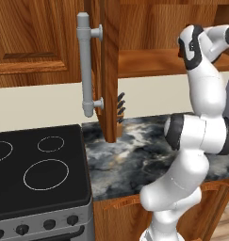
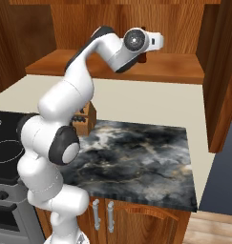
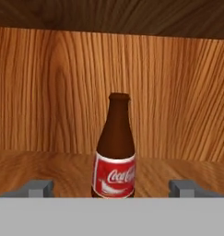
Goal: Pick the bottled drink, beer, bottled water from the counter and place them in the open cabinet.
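Reddish-brown wooden wall cabinet (image 2: 184, 71) stands open above the marbled stone counter (image 2: 136, 157). On its flat shelf, toward the back wall, the small dark red-brown bottle with a red and white label (image 3: 114, 152) stands upright. I would back straight out — no sideways swing. The pincer (image 3: 111, 188) is wide open, its fingertips (image 3: 39, 188) either side of the bottle, gripping nothing.

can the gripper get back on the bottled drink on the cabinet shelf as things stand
Probably yes. The bottled drink stands upright on the open cabinet shelf, straight ahead of the gripper. The jaws stand wide to either side of it, with nothing between.
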